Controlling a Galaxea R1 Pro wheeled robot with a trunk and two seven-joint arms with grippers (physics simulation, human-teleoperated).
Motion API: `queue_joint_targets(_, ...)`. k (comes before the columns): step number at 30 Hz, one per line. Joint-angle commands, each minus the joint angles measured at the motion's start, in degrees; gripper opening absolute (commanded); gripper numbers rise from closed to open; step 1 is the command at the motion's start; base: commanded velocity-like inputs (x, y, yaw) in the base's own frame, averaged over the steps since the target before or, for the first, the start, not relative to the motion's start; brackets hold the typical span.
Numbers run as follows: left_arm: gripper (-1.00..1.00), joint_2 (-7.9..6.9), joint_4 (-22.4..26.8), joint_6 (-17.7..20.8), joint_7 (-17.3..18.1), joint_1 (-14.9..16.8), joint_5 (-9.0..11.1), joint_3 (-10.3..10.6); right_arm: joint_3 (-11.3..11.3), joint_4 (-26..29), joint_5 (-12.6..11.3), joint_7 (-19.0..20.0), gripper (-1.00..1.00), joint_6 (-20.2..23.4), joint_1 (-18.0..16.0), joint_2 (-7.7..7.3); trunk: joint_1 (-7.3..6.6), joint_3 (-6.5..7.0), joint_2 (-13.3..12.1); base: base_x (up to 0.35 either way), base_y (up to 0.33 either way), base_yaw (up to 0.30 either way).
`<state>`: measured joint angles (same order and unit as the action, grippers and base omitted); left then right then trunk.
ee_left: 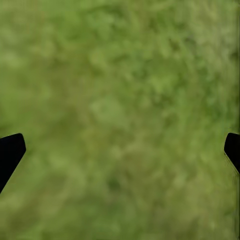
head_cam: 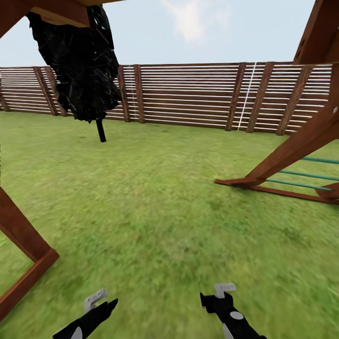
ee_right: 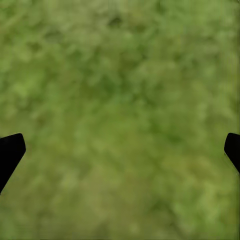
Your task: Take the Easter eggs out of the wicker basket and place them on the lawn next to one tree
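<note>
Lawn (head_cam: 160,212) beneath both end effectors (fingers (ee_left: 10,150) spread)

Bright flat daylight, no cast shadows, lawn (head_cam: 155,212) texture blurry, wrist views smeared

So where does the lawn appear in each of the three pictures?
Head view: the lawn spreads from the fence down to both pincers.
Left wrist view: lawn between the open fingertips.
Right wrist view: lawn likewise.
Shared landmark: the grass itself.
</note>
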<state>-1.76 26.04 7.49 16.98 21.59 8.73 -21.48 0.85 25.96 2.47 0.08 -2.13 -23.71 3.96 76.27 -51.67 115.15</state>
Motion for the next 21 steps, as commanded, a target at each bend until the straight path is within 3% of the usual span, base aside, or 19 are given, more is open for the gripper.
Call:
queue_joint_targets(1, 1.0, 0.02, 0.06, 0.6, 0.34, 0.03, 0.58, -0.32, 0.03, -0.03, 0.26, 0.01, 1.0, -0.15, -0.03, -0.01, 0.02, -0.05, 0.02, 0.314, -0.104, 0.155)
queue_joint_targets(17, 1.0, 0.0, 0.13, 0.6, 0.34, 0.03, 0.58, -0.32, 0.03, -1.37, 0.34, 0.01, 1.0, -0.22, -0.03, -0.01, 0.02, -0.05, 0.02, 0.314, -0.104, 0.271)
queue_joint_targets(21, 1.0, 0.0, 0.13, 0.6, 0.34, 0.03, 0.55, -0.32, 0.03, -1.43, 0.34, 0.07, 1.0, -0.24, -0.03, -0.01, 0.02, -0.05, 0.02, 0.314, -0.104, 0.077)
